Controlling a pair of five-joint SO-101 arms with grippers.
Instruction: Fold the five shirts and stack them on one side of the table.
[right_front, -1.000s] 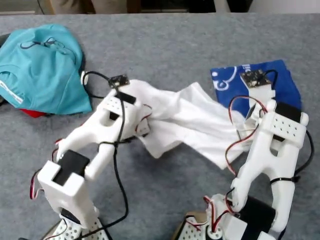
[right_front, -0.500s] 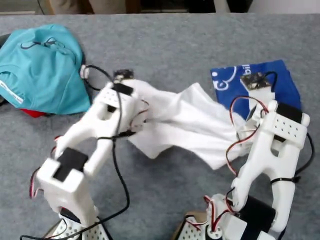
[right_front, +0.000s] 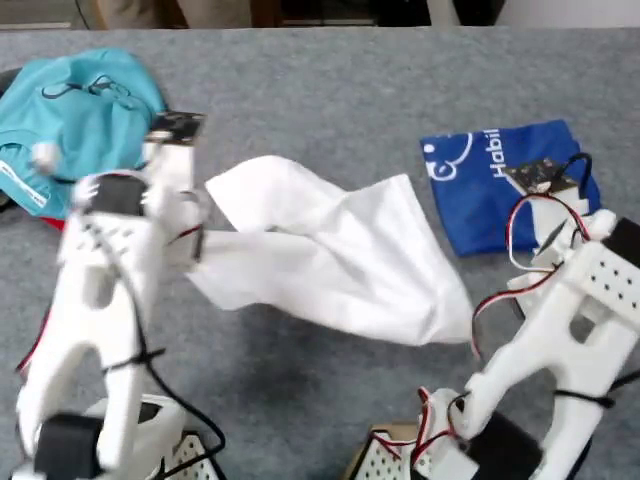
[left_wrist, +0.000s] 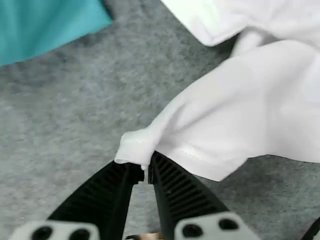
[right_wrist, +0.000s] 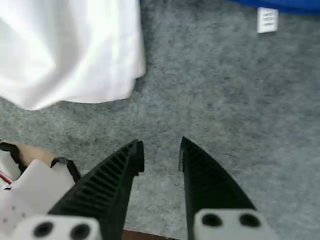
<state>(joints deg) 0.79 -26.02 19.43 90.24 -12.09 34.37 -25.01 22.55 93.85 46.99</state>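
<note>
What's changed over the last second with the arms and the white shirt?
The left gripper, jaws shut on a corner of the white shirt, swung left toward the teal shirt, dragging that side out flatter. The right gripper pulled back toward its base, off the shirt, jaws open above the table. Teal shirt and blue shirt stayed put.

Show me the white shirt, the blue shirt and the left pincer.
white shirt (right_front: 330, 260), high view, its middle.
blue shirt (right_front: 475, 200), high view, bare part beside the arm.
left pincer (left_wrist: 144, 167), left wrist view, between its tips, shut on white cloth.
</note>
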